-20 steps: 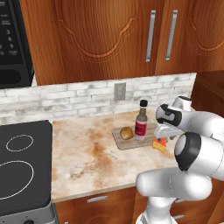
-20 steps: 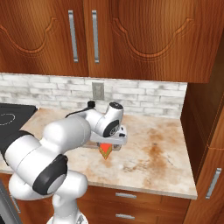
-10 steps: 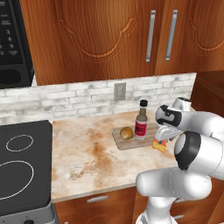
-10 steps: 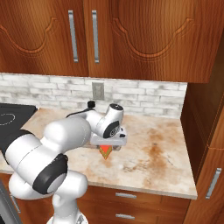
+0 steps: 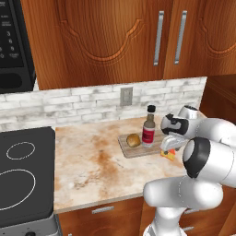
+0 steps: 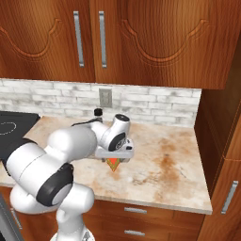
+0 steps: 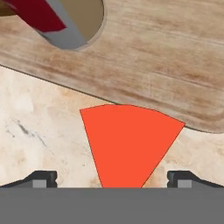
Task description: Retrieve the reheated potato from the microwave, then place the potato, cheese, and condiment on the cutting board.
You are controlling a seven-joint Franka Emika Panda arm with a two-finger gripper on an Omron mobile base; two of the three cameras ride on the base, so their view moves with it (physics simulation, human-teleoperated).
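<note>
Right now the fingers [image 7: 112,179] stand wide apart over the cheese [image 7: 129,142] at lower centre, lying on the bench [image 7: 35,131] just off the cutting board [image 7: 175,57]; potato [image 5: 133,140] and condiment [image 5: 149,128] sit on the board.

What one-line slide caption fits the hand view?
Open gripper poised over the cheese on the counter, beside the cutting board holding the condiment.

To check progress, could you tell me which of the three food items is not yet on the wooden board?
The orange cheese wedge: it lies on the counter beside the pale wooden cutting board, unlike the potato and bottle.
</note>
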